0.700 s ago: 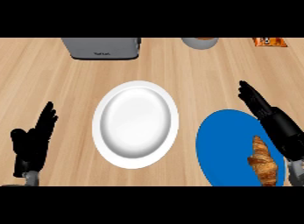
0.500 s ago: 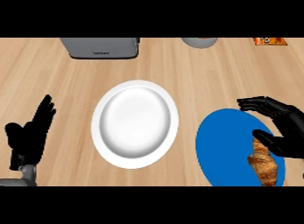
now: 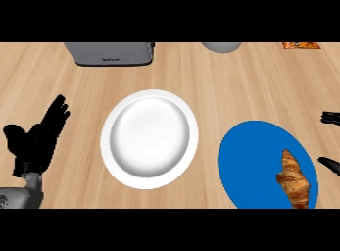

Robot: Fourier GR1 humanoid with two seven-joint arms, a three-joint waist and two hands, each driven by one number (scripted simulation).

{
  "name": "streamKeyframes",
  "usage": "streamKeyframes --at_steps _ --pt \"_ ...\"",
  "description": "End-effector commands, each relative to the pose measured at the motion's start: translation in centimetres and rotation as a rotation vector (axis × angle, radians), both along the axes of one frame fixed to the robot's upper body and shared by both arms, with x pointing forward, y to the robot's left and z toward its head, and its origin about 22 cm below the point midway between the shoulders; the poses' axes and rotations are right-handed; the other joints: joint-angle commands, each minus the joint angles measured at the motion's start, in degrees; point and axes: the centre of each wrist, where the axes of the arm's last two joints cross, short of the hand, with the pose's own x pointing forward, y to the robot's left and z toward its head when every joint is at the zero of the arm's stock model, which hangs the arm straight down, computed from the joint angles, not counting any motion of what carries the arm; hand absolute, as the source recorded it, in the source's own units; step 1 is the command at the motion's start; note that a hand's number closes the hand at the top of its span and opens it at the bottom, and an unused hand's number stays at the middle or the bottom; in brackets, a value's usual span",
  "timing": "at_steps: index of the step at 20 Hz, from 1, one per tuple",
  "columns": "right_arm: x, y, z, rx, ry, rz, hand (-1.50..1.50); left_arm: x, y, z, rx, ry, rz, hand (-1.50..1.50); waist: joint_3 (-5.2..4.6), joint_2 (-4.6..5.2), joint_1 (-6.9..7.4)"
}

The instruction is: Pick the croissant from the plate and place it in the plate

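Note:
A golden-brown croissant (image 3: pixel 294 177) lies on the right half of a blue plate (image 3: pixel 254 158) at the lower right. A white plate (image 3: pixel 150 138) with nothing on it sits in the middle of the counter. At the right edge only the fingers and thumb of my right hand (image 3: pixel 337 118) show, spread apart, just right of the blue plate and clear of the croissant. My left hand (image 3: pixel 36 141) rests at the lower left with straight fingers pointing up, holding nothing.
A grey toaster (image 3: pixel 112 52) stands at the back left. A grey cup (image 3: pixel 222 46) sits at the back centre and an orange packet (image 3: pixel 301 45) at the back right. Bare wooden counter lies between the plates and these.
My right hand has swung off to the right, away from above the blue plate, so the croissant now shows whole. The left hand has moved a little forward.

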Motion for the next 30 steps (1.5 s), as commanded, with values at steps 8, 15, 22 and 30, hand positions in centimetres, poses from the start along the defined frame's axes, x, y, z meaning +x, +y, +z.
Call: streamKeyframes --at_steps 8,15,22,30 --pt "-3.5 -5.8 -3.7 -0.322 0.02 0.19 -1.5 2.1 -0.9 1.0 -0.008 0.003 -0.032 0.0 -0.13 -0.08 0.88" --pt "-1.9 -2.8 -1.2 -0.442 0.053 0.223 -1.5 1.6 -1.5 -0.5 -0.005 0.022 -0.037 0.0 -0.21 -0.22 0.57" --pt "-2.9 -1.6 -0.7 -0.627 0.189 0.293 -1.5 1.5 -2.0 -0.9 -0.01 -0.002 -0.02 0.0 -0.22 -0.25 0.34" --pt "-1.3 1.4 0.0 -0.831 0.222 0.286 -1.5 2.5 0.0 -0.1 -0.007 0.017 -0.034 0.0 -0.21 -0.22 0.47"
